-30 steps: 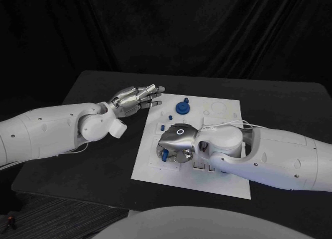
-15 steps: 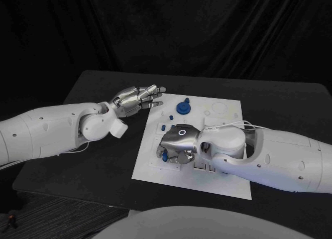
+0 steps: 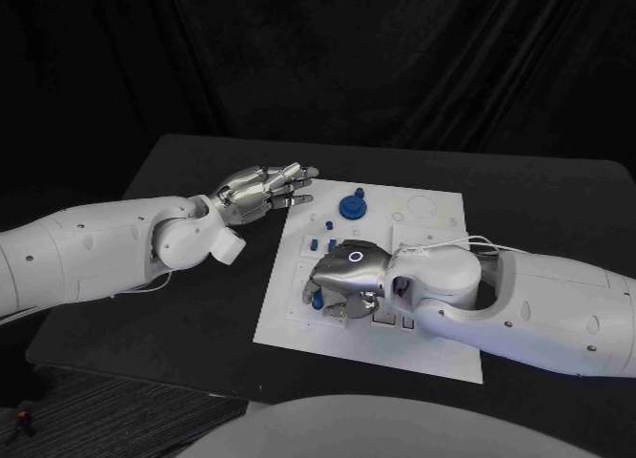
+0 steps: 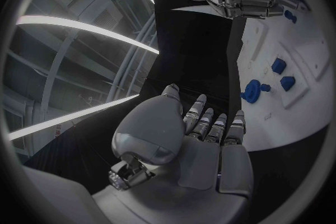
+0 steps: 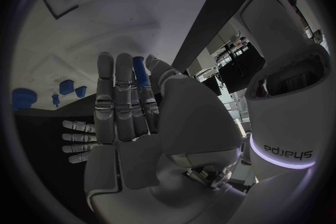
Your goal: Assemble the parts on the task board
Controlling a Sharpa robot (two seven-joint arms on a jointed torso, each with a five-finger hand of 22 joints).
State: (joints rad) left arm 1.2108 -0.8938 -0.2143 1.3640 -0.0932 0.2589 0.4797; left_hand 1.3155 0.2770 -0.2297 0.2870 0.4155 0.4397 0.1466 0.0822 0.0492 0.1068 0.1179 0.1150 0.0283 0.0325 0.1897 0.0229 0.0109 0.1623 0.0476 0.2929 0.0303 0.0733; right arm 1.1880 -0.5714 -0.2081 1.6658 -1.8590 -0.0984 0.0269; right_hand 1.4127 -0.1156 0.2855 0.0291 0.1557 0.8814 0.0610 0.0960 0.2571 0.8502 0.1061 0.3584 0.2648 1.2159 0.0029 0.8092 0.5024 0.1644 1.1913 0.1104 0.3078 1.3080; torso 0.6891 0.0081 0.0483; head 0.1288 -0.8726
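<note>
Low in the middle of the head view, our right hand (image 3: 348,279) has barely moved on the board (image 3: 428,358) over the last second, so we figure it's finishing a placement. It is releasing a blue peg (image 5: 140,71) at its fingertips, long axis along the fingers, tip pointing boardward. Further up-left, our left hand (image 3: 258,191) hovers open, holding nothing.

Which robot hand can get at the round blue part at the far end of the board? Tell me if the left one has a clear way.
Probably yes. The left robot hand hovers empty beside the task board, and nothing lies between it and the round blue part. The right robot hand is busy nearer, releasing a blue peg.
</note>
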